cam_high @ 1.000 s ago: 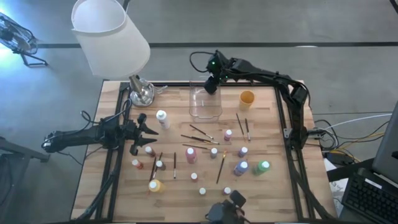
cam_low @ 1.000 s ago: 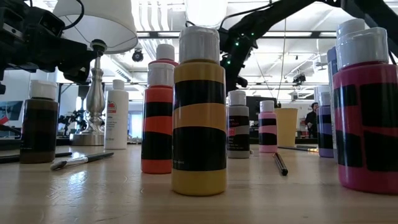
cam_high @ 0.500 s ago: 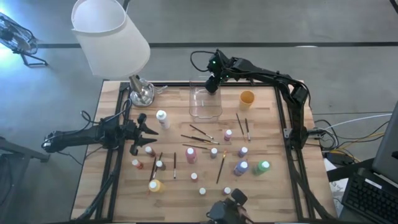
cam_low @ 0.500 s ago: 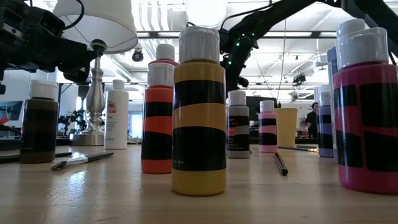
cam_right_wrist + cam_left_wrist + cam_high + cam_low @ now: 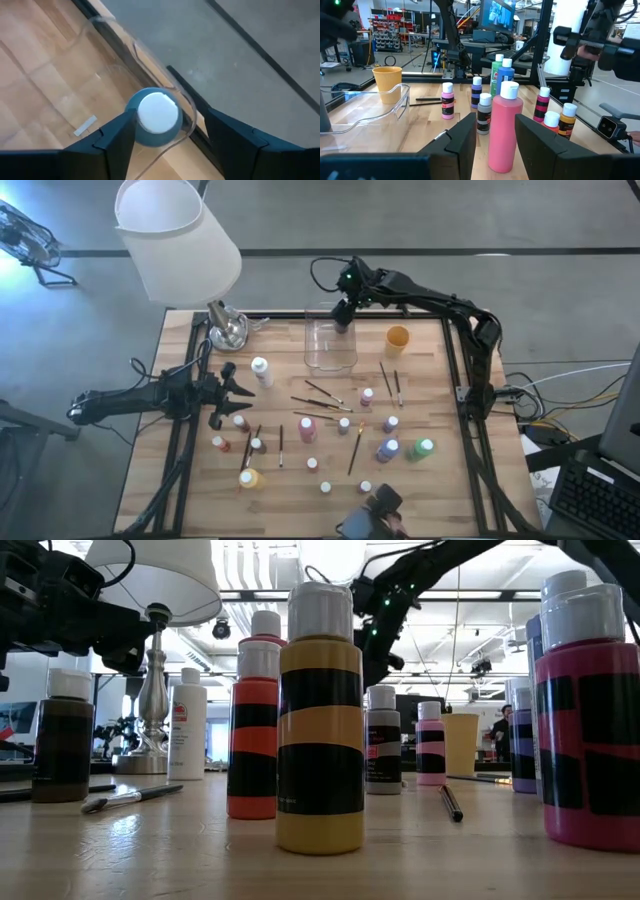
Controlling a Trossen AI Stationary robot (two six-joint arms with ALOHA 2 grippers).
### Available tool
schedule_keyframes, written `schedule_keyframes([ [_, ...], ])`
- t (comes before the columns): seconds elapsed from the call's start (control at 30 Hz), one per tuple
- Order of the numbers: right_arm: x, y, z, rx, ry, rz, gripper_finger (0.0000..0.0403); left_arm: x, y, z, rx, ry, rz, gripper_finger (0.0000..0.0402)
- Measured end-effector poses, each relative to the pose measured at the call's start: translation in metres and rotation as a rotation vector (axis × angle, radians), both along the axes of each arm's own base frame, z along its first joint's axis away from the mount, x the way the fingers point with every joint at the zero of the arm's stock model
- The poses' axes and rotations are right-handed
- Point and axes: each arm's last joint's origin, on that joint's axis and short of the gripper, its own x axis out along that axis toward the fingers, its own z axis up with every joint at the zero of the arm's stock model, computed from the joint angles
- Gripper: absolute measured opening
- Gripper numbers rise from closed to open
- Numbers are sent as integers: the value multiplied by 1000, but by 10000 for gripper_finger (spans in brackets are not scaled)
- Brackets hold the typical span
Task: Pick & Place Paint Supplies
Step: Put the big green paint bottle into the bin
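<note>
**Blue bottle freed over box corner**

Right pincer (image 5: 165, 132) fingers apart, blue paint bottle (image 5: 155, 117) loose between them, at clear box (image 5: 331, 346) rim; risk: bottle tips outside if pincer clips cap; left pincer (image 5: 492, 135) apart and clear of pink bottle (image 5: 505, 129), untouched.

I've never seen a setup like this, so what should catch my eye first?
A crowd of little white-capped paint bottles and thin paintbrushes scattered over the wooden table. At the far edge, the right pincer hangs open over a clear plastic box, a blue bottle right below it. A big white lamp looms at the far left corner.
</note>
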Motion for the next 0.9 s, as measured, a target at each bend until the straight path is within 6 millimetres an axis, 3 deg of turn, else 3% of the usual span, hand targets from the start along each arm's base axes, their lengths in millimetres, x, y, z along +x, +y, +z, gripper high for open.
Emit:
schedule_keyframes([
  [0.17,-9,10,20,-4,-23,4,253,0,0,0,0,0,0,140],
  [0.33,-18,37,45,-2,-19,51,260,0,0,0,0,0,0,140],
  [0.77,-67,143,117,38,-53,188,216,0,0,0,0,0,0,140],
  [0.9,-84,175,131,74,-78,218,210,0,0,0,0,0,0,140],
])
